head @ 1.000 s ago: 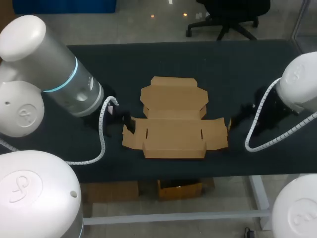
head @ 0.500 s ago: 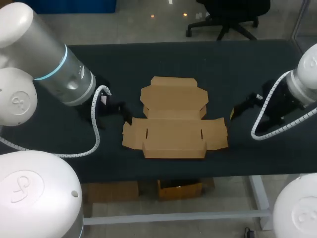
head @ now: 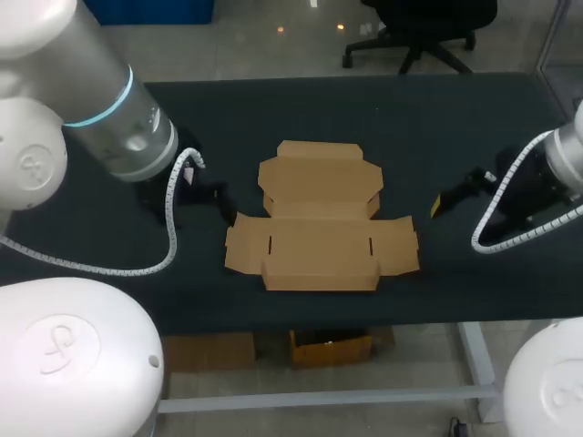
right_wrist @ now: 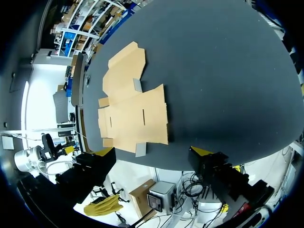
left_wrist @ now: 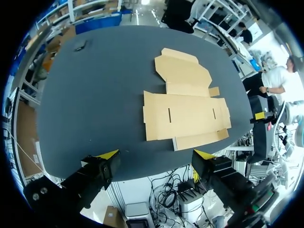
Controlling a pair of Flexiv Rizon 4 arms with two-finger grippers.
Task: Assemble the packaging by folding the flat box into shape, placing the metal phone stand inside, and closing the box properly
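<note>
- Flat box (head: 321, 228): plain tan cardboard, no print
- Table (head: 437, 118): even dark charcoal
- Left arm (head: 100, 100): white and grey, with a pale blue ring
- Right arm (head: 547, 382): white
- Left gripper (left_wrist: 156, 155), right gripper (right_wrist: 152, 151): black fingers, bright yellow tips
- Coiled cable (head: 169, 238) at the left: white

Flat box (head: 321, 221) lies mid on table (head: 437, 118), btwn left tool (left_wrist: 156, 155) & right tool (right_wrist: 152, 151), touching neither.
</note>
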